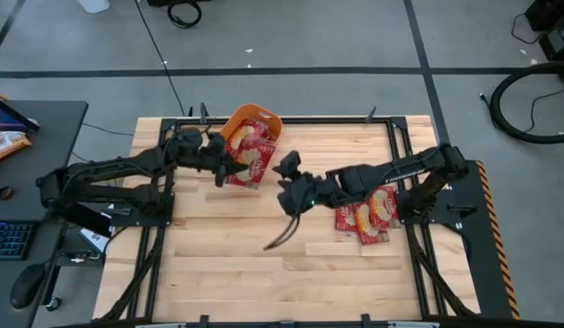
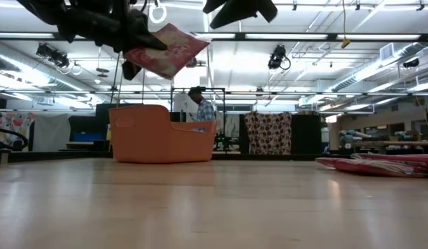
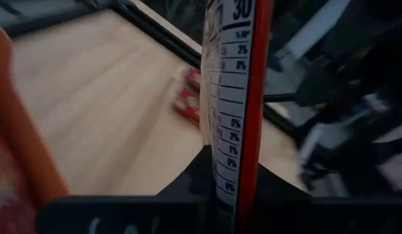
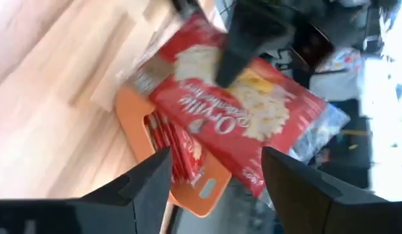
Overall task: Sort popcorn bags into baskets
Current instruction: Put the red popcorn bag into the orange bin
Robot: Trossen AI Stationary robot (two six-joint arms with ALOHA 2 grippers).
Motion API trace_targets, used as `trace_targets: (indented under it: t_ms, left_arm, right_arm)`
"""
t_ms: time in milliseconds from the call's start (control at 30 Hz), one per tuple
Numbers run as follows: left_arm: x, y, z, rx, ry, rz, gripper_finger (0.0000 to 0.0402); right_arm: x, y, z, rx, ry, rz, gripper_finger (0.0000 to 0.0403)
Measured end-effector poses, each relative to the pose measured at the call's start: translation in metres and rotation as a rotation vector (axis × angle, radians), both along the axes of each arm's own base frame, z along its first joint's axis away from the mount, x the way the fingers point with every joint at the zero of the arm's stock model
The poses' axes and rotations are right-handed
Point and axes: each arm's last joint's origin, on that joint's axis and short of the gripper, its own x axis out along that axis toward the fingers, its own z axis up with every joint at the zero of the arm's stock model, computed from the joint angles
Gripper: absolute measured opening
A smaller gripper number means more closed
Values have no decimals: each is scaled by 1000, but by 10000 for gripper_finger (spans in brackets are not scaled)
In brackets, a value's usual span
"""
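My left gripper [image 1: 229, 170] is shut on one red popcorn bag [image 1: 251, 165], held in the air just near of the orange tub [image 1: 263, 117]. The tub stands on the table at its far edge and holds several red bags [image 1: 248, 137]. In the low view the held bag [image 2: 165, 52] hangs high above the tub [image 2: 158, 135]. My right gripper [image 1: 286, 169] is open, in the air just right of the held bag and touching nothing. Its wrist view looks at that bag [image 4: 252, 120]. More red bags [image 1: 368, 214] lie flat on the table under the right arm. My left gripper pinches the popcorn bag between its two fingers at the bag's left edge [image 2: 141, 55], coming level from the table's left. One dark finger [image 4: 243, 39] lies across the printed face. The bag is lifted clear and tilted; its nutrition panel [image 3: 230, 97] runs edge-on between the fingers.
Black frame rails [image 1: 291, 120] run along the table's far and side edges. A dark cable [image 1: 283, 237] hangs over the wood from the right gripper. Bare wood [image 1: 263, 273] fills the near half. A person [image 2: 200, 111] stands in the room behind the tub.
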Motion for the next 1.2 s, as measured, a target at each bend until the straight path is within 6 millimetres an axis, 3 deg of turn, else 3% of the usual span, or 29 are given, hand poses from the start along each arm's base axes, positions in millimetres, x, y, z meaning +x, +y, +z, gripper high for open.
trace_targets:
  t_ms: [233, 567, 833, 1200]
  left_arm:
    - [-4, 8, 4, -156, -54, -100, 35]
    - [0, -2, 20, -218, -181, -276, 36]
    - [3, -7, 20, -209, -187, -287, 37]
    - [10, -6, 14, -164, -178, -272, 37]
  right_arm:
    - [6, 13, -26, -264, -26, 90, 228]
    - [8, 8, -49, -609, -28, 275, 199]
    - [14, -6, -46, -686, -44, 406, 175]
    - [16, -13, -46, -675, -60, 424, 57]
